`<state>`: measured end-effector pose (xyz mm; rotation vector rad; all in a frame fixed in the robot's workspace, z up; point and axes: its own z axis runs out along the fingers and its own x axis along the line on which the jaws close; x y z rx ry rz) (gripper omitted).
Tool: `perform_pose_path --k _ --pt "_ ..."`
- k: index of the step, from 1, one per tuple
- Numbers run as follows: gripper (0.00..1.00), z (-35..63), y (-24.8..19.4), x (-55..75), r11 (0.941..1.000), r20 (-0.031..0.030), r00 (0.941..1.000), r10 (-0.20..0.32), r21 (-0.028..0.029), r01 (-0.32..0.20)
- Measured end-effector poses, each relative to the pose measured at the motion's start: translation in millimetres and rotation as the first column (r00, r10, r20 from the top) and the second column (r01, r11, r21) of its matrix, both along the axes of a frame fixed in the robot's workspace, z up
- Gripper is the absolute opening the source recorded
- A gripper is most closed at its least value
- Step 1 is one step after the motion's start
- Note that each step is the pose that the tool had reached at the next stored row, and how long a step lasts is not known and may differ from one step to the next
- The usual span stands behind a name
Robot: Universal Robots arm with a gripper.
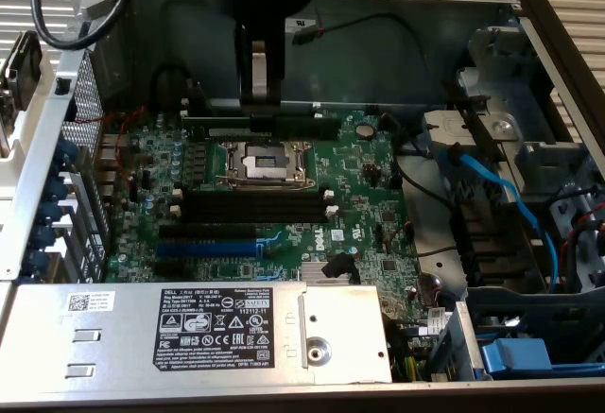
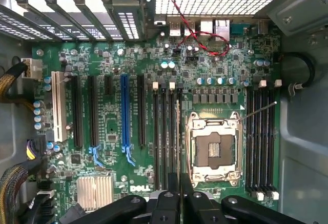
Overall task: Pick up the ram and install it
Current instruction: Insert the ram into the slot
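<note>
The arm reached straight down from above, its dark wrist vertical and the gripper [image 1: 260, 99] pointing downward, its two narrow fingers [image 2: 170, 196] drawn nearly together, with only a slim gap between them, and pinched on either face of the ram [image 2: 178, 142].

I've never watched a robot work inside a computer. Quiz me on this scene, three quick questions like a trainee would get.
1. True or false: the end effector is shut on the ram.
2. What colour is the brightly coloured slot? A) red B) blue C) yellow
3. Fill in the missing word: the square metal-framed socket sits between two banks of long ____ slots.

Key: 1 true; 2 B; 3 black.
</note>
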<state>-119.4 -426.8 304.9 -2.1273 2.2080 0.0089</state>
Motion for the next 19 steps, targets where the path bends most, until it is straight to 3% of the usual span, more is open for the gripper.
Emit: perform_pose_path --k 2,8,11,13,14,16,19 --pt "0.13 -1.2 0.0 0.0 1.0000 0.0002 1.0000 0.000 0.0008 0.000" --pt "0.13 -4.1 0.0 0.0 1.0000 -0.0115 0.9999 0.000 -0.0035 0.000" --pt "0.13 -5.2 0.1 0.1 1.0000 -0.0163 0.9999 0.000 -0.0092 0.000" --pt "0.13 -5.9 0.8 0.0 0.9999 -0.0171 0.9999 0.000 -0.0156 0.000" --pt "0.13 -7.0 4.0 0.0 0.9996 -0.0178 0.9998 -0.001 -0.0286 0.000" --pt "0.13 -7.6 6.5 0.0 0.9992 -0.0182 0.9998 -0.001 -0.0402 0.000" --pt "0.13 -8.1 6.3 0.0 0.9991 -0.0180 0.9998 -0.001 -0.0423 0.000"
